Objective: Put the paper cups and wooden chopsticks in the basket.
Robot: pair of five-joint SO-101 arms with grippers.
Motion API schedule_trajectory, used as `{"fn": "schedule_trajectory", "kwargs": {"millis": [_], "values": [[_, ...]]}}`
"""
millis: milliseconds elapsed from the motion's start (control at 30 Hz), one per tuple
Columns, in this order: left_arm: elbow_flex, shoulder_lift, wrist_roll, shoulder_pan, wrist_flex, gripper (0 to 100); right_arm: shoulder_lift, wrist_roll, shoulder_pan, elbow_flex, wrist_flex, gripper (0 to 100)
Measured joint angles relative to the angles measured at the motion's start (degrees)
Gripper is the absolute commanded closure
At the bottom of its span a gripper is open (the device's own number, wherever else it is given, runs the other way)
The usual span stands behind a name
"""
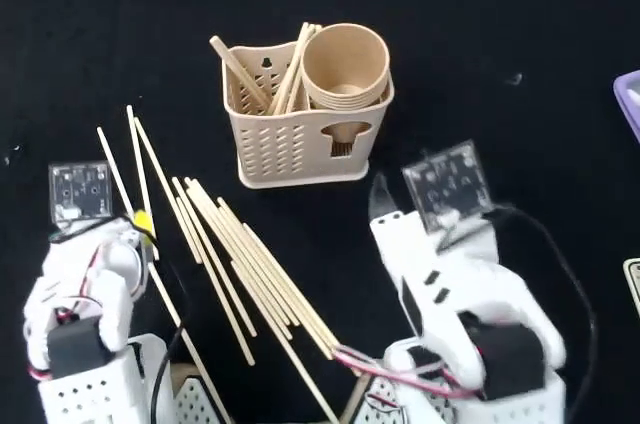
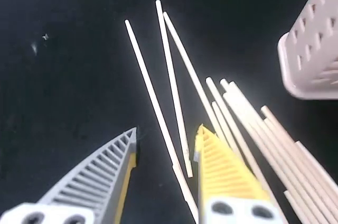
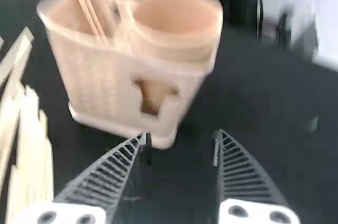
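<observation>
The left claw (image 2: 167,131) was open, with two wooden chopsticks (image 2: 171,76) lying inside its gap and more just beside it. The right claw (image 3: 180,138) was open too, holding nothing. The basket (image 3: 100,86) with the paper cups (image 3: 177,20) stood just ahead of it.

Ahead of my right gripper (image 3: 180,137): one basket (image 1: 290,149), one stack of paper cups (image 1: 345,64), at least three stowed chopsticks (image 1: 292,72). Ahead of my left gripper (image 2: 166,131): three loose chopsticks (image 2: 171,76); beside it, one pile of chopsticks (image 2: 253,123), too overlapped to count.
</observation>
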Motion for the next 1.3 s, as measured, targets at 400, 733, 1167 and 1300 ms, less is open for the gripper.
{"fn": "schedule_trajectory", "kwargs": {"millis": [400,733,1167,1300], "values": [[-37.27,57.14,5.01,0.0,21.71,74,-12.22,-0.53,3.96,32.7,-10.11,80.7],[-39.91,88.0,9.49,-2.29,10.81,74,-25.49,-0.44,7.12,40.26,-5.27,80.9],[-28.31,89.41,5.98,-3.78,-1.23,77,-25.58,-0.44,7.12,40.35,-5.19,80.8],[-27.52,89.32,5.98,-2.02,-1.23,77,-25.58,-0.44,7.12,40.35,-5.19,80.8]]}}
